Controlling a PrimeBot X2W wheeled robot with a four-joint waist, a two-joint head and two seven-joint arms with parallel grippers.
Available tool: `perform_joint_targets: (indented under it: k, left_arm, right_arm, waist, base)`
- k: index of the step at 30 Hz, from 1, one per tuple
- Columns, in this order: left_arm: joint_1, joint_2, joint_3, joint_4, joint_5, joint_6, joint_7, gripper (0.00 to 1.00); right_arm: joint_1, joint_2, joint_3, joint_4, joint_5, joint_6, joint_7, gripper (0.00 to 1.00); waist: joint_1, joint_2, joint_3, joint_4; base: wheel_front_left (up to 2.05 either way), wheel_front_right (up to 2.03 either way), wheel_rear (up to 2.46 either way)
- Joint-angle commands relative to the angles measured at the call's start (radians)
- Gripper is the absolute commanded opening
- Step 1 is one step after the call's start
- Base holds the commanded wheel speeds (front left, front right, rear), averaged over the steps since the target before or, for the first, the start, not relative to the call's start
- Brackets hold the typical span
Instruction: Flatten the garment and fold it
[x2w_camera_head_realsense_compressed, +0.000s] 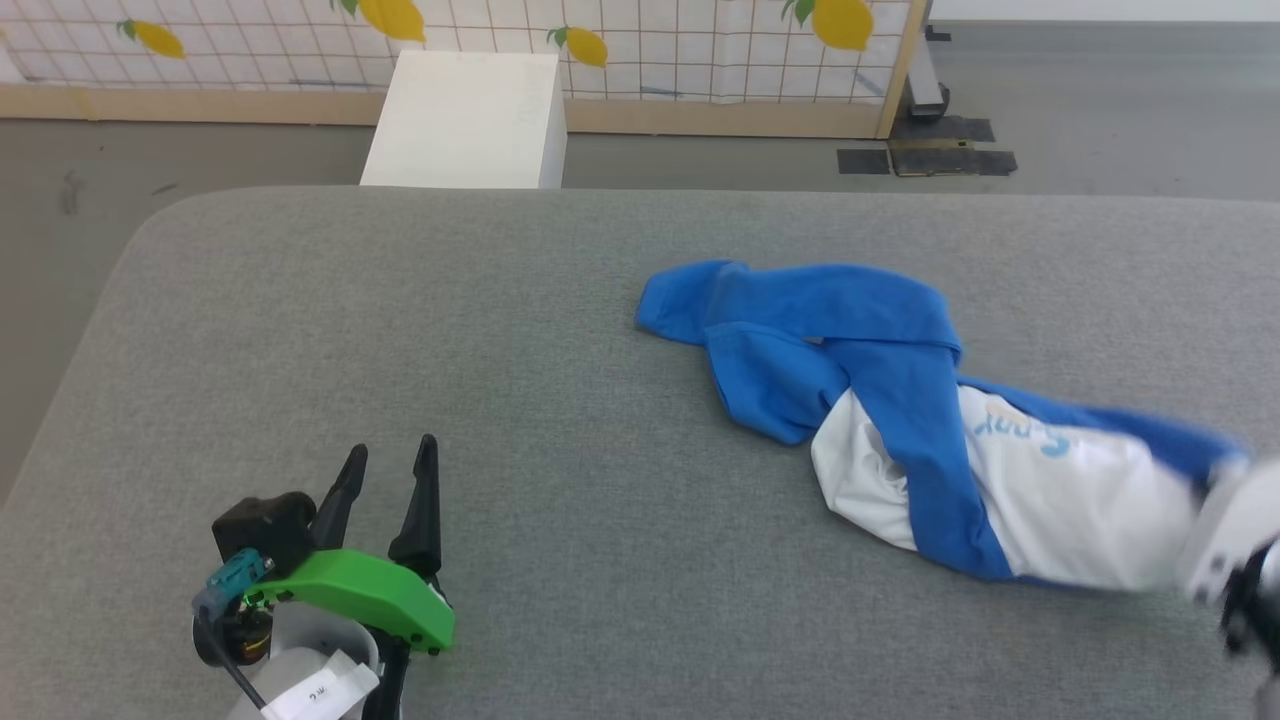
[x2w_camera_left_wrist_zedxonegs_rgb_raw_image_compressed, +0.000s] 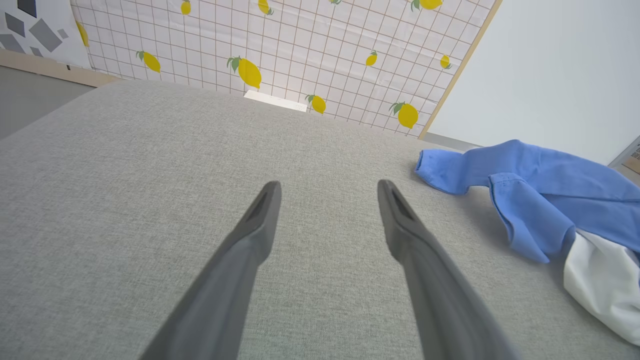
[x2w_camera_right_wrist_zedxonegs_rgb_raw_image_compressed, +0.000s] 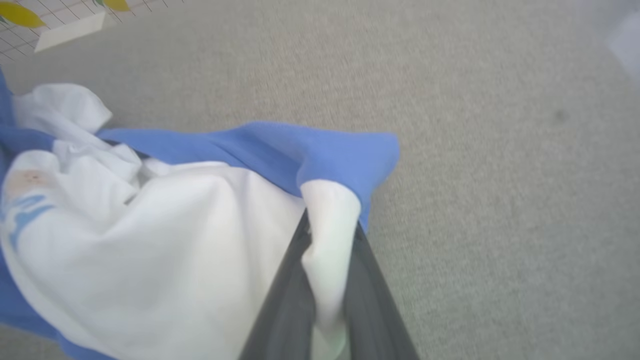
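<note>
The garment (x2w_camera_head_realsense_compressed: 930, 420), a white shirt with royal-blue sleeves and pale blue lettering, lies crumpled on the right half of the grey table (x2w_camera_head_realsense_compressed: 560, 330). Its blue sleeves (x2w_camera_left_wrist_zedxonegs_rgb_raw_image_compressed: 530, 195) reach toward the table's middle. My right gripper (x2w_camera_right_wrist_zedxonegs_rgb_raw_image_compressed: 330, 220) is shut on a white fold of the garment (x2w_camera_right_wrist_zedxonegs_rgb_raw_image_compressed: 190, 240) beside a blue edge; in the head view its blurred pale wrist (x2w_camera_head_realsense_compressed: 1235, 545) sits at the shirt's right end. My left gripper (x2w_camera_head_realsense_compressed: 390, 460) rests open near the table's front left, well apart from the cloth, with nothing between its fingers (x2w_camera_left_wrist_zedxonegs_rgb_raw_image_compressed: 260, 220).
A white box (x2w_camera_head_realsense_compressed: 470, 120) stands on the floor beyond the table's far edge. Behind it runs a lemon-patterned grid screen (x2w_camera_head_realsense_compressed: 650, 40) in a wooden frame. Bare grey table surface spreads between my left gripper and the shirt.
</note>
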Motion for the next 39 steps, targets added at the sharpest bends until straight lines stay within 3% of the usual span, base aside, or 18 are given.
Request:
perform_joint_targets:
  k: [1,4,5,14,23,28,34,39]
  left_arm:
    - [0.009,-0.003,-0.001,-0.002,-0.014,0.005,0.003,1.00]
    - [0.010,-0.005,-0.002,0.002,-0.021,0.004,0.007,1.00]
    - [0.010,-0.005,-0.002,0.003,-0.023,0.004,0.008,1.00]
    - [0.003,-0.023,-0.006,0.000,-0.043,-0.001,0.012,1.00]
    - [-0.076,-0.089,-0.078,-0.015,-0.061,-0.039,0.086,1.00]
    - [-0.238,-0.160,-0.164,0.031,-0.071,-0.082,0.232,1.00]
    - [-0.469,-0.240,-0.317,0.170,-0.069,-0.125,0.495,1.00]
    - [-0.588,-0.261,-0.433,0.256,-0.077,-0.136,0.648,1.00]
  right_arm:
    - [0.041,0.036,-0.016,-0.007,-0.004,-0.001,0.011,0.00]
    - [0.099,0.088,-0.047,-0.032,0.007,-0.001,0.001,0.00]
    - [0.110,0.100,-0.046,-0.045,0.014,-0.001,-0.013,1.00]
    - [0.120,0.125,-0.132,-0.173,0.151,-0.001,-0.318,1.00]
    - [0.212,0.125,-0.087,-0.185,0.200,-0.001,-0.398,1.00]
    - [0.219,0.125,-0.061,-0.183,0.204,-0.001,-0.400,1.00]
    - [0.200,0.125,-0.034,-0.168,0.216,-0.001,-0.410,1.00]
    - [0.187,0.125,-0.011,-0.135,0.223,-0.001,-0.428,1.00]
  waist:
    - [0.0000,0.0060,-0.003,-0.008]
    - [0.0000,0.0060,-0.002,-0.016]
    - [0.0000,0.0060,-0.001,-0.019]
    - [0.0000,0.0060,-0.029,-0.031]
    - [0.0000,0.0060,-0.037,-0.079]
    - [0.0000,0.0060,0.004,-0.125]
    - [0.0000,0.0060,0.071,-0.185]
    - [0.0000,0.0060,0.108,-0.244]
  base:
    - [0.00,0.00,0.00]
    - [0.00,0.00,0.00]
    - [0.00,0.00,0.00]
    - [0.00,0.00,0.00]
    - [0.00,0.00,0.00]
    - [0.00,0.00,0.00]
    - [0.00,0.00,0.00]
    - [0.00,0.00,0.00]
